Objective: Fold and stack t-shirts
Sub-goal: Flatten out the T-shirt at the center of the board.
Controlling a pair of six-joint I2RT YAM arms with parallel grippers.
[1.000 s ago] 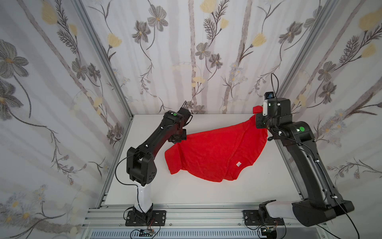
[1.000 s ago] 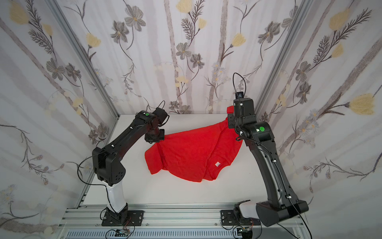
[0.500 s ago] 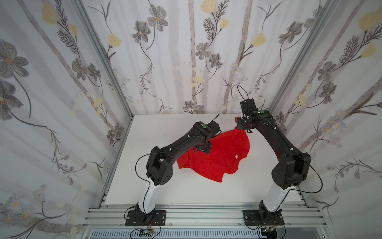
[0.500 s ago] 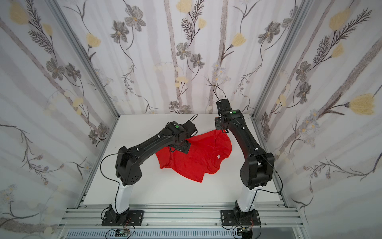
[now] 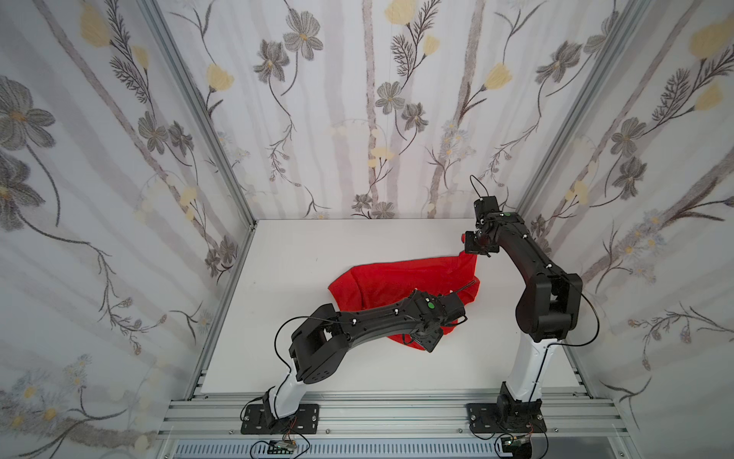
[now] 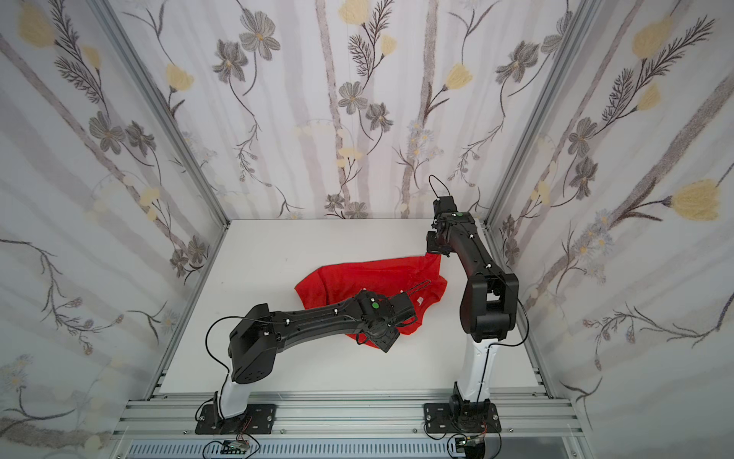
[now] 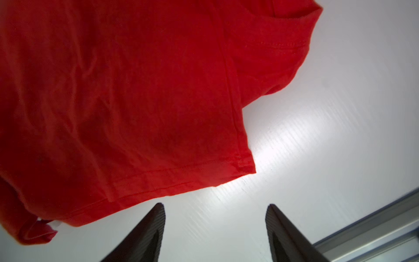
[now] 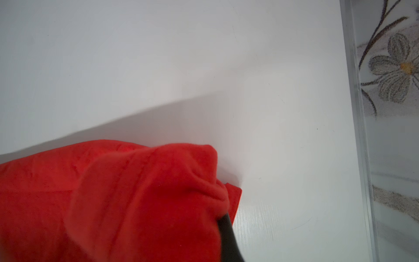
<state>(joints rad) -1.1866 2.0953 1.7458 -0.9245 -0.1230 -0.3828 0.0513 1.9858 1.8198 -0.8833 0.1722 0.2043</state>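
Observation:
The red t-shirt (image 5: 397,280) (image 6: 357,280) lies crumpled right of the white table's middle, its white neck label (image 6: 420,301) showing. My left arm (image 5: 431,308) reaches over the shirt's near part. In the left wrist view my left gripper (image 7: 215,205) stands open and holds nothing, with the shirt's hem (image 7: 172,177) just past its fingertips. My right gripper (image 5: 474,248) (image 6: 435,248) is shut on the shirt's far right corner, raised a little off the table. Bunched fabric (image 8: 136,192) hides that gripper except for one finger (image 8: 227,240).
Flowered walls close in the table (image 5: 317,246) on three sides. An aluminium corner post (image 8: 358,113) stands close to my right gripper. The aluminium frame rail (image 5: 377,409) with both arm bases runs along the front edge.
My left gripper has let go of the shirt, opened, and swung right and toward the front. The spread shirt has collapsed into a smaller heap. My right gripper has kept its corner.

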